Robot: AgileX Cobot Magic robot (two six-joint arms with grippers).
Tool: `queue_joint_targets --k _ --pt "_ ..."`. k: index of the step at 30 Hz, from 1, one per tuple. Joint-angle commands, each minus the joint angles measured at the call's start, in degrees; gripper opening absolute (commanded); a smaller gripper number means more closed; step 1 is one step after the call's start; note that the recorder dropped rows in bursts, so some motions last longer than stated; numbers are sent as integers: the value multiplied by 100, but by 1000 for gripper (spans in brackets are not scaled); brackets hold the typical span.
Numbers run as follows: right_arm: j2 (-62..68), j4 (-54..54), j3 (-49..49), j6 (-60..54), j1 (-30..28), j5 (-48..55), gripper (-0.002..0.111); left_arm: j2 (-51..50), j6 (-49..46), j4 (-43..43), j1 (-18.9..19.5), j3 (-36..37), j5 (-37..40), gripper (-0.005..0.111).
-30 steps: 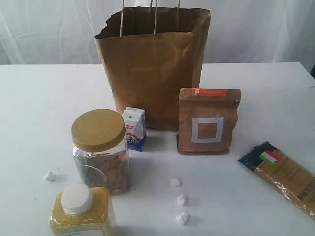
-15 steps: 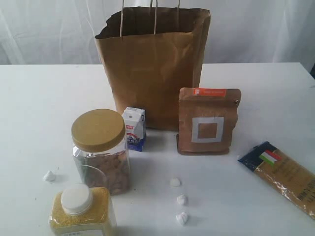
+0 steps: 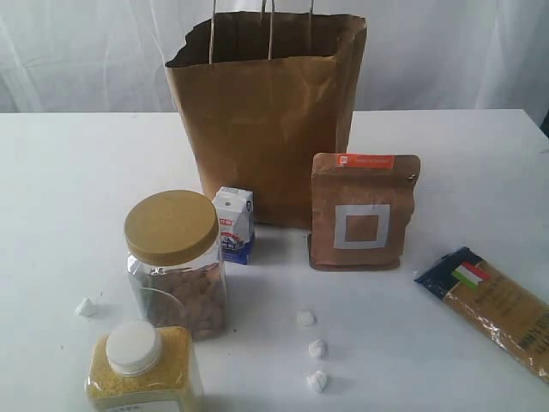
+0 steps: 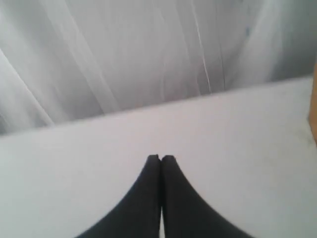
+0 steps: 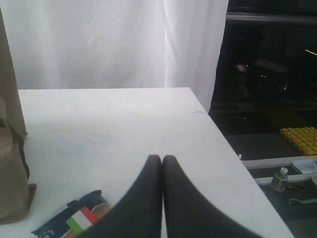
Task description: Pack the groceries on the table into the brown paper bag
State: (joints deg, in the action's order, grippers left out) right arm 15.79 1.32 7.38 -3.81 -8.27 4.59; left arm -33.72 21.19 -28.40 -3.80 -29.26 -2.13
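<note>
The brown paper bag (image 3: 266, 116) stands open at the back middle of the white table (image 3: 69, 189). In front of it stand a small white-blue carton (image 3: 233, 225) and a brown pouch with a white square (image 3: 364, 212). A gold-lidded nut jar (image 3: 176, 262) and a white-capped yellow-grain jar (image 3: 144, 369) stand front left. The pasta packet with the Italian flag (image 3: 497, 309) lies front right and also shows as the pasta packet (image 5: 74, 220) beside my right gripper (image 5: 162, 158), which is shut and empty. My left gripper (image 4: 161, 158) is shut, empty, over bare table. Neither arm shows in the exterior view. The can is out of view.
Several small white crumpled bits lie on the table, one (image 3: 85, 306) at the left and three (image 3: 316, 348) in front of the pouch. A white curtain (image 3: 86, 51) hangs behind. The table's far corner edge (image 5: 200, 106) drops off to a dark area.
</note>
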Motion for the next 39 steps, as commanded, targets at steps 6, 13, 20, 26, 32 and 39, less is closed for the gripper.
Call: queue_joint_targets --k 6,13,20,26,32,39 --pt "-21 18 -12 -40 134 -42 0 -1443 26 290 -2261 -140 1466 0" --pt "-21 18 -12 -40 134 -42 0 -1999 -1376 359 -4048 -1325 6412 0" --pt "-21 18 -12 -40 134 -42 0 -2092 -3491 1659 -4087 -1490 6395 0" --pt "-21 18 -12 -40 134 -42 0 -2102 -5914 3073 -4345 -1432 4923 0" --pt "-21 18 -12 -40 134 -42 0 -2102 -8170 3046 -4428 -1432 4778 21" --pt "-21 18 -12 -40 134 -42 0 -2112 -7669 3312 -4428 -1432 4348 77"
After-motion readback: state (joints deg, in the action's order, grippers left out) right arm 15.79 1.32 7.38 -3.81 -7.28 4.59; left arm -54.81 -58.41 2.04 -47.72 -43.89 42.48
